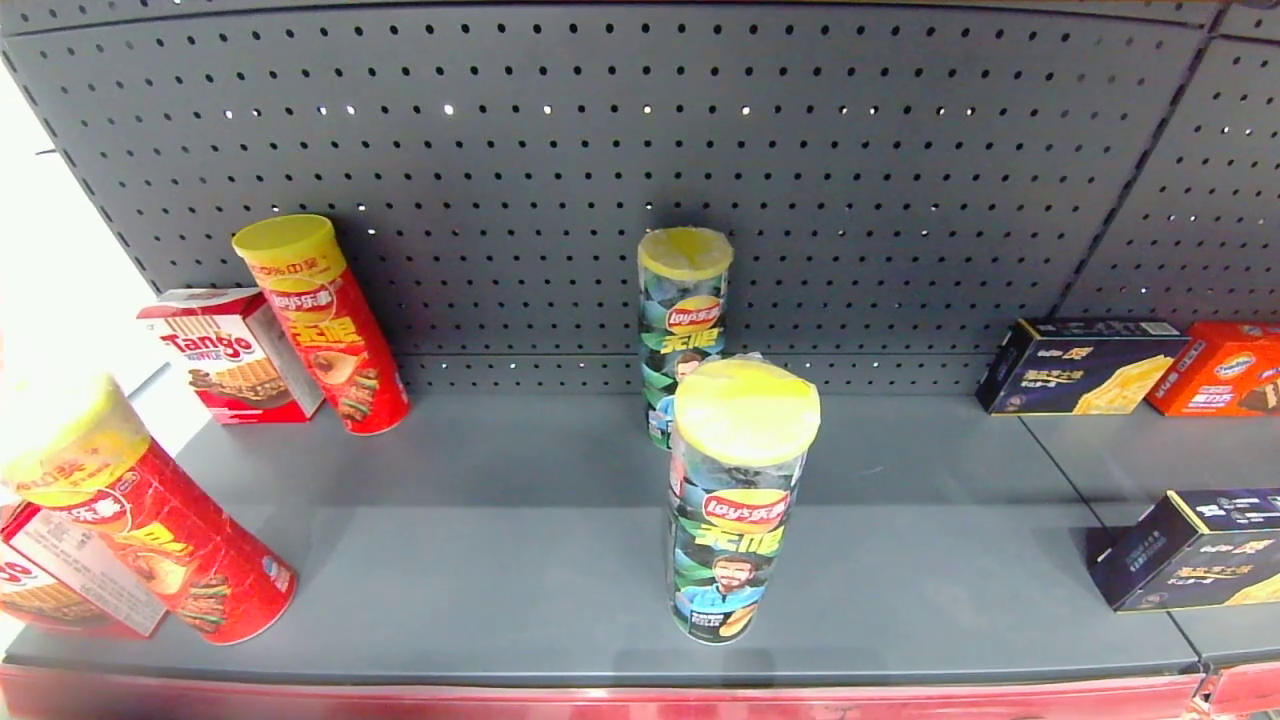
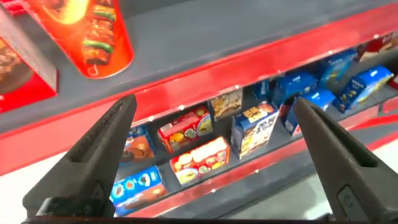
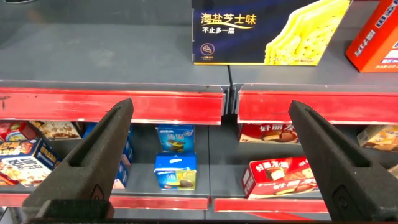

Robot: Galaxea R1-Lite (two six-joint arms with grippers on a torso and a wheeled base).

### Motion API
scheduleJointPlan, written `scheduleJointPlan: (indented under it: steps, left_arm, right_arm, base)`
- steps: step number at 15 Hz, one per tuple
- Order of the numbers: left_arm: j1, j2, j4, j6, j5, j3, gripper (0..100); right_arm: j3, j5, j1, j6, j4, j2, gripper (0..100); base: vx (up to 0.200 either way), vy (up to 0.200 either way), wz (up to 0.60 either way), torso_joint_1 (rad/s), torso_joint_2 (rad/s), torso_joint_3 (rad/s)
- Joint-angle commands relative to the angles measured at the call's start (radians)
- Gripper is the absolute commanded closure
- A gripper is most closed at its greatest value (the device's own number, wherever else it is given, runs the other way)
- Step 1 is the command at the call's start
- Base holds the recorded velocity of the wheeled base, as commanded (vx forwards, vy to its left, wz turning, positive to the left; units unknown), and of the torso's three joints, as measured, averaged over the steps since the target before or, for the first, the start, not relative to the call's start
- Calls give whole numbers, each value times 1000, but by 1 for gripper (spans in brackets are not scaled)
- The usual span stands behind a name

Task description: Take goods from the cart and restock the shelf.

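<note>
Left gripper (image 2: 212, 102): spread wide, grips nothing, hangs before the shelf's red edge, near a red can (image 2: 93, 34). Right gripper (image 3: 210, 104): likewise gaping and bare, faces the same edge, just below a dark box (image 3: 267, 31). On the shelf (image 1: 520, 560), close to the front: green can (image 1: 737, 500), upright, yellow lid. Farther back, by the pegboard: second green can (image 1: 684, 320) straight behind the first; at left, rear red can (image 1: 320, 325) touching a wafer box (image 1: 230, 355); at right, rear dark box (image 1: 1085, 365) beside an orange box (image 1: 1225, 368)
</note>
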Motion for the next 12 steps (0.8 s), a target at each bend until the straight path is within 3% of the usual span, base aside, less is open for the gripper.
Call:
scheduleJointPlan:
  steps: [1, 3, 5, 10, 11, 12]
  left_arm:
    - [117, 4, -4, 3, -3, 0, 0]
    - [204, -31, -4, -4, 0, 0, 0]
    - [175, -83, -4, -4, 0, 0, 0]
    - [174, -83, -4, -8, -2, 0, 0]
    - [177, -83, -4, -16, 55, 0, 0]
    - [177, -83, -4, -39, 173, 0, 0]
  right_arm:
    - [0, 0, 0, 0, -1, 1, 0]
    - [0, 0, 0, 0, -1, 1, 0]
    - [0, 0, 0, 0, -1, 1, 0]
    - [0, 0, 2, 0, -1, 1, 0]
    - [0, 0, 0, 0, -1, 1, 0]
    - [0, 0, 0, 0, -1, 1, 0]
  base:
    - [0, 0, 0, 0, 0, 0]
    - [0, 0, 0, 0, 0, 0]
    - [0, 0, 0, 0, 0, 0]
    - [0, 0, 0, 0, 0, 0]
    - [0, 0, 0, 0, 0, 0]
    - [0, 0, 0, 0, 0, 0]
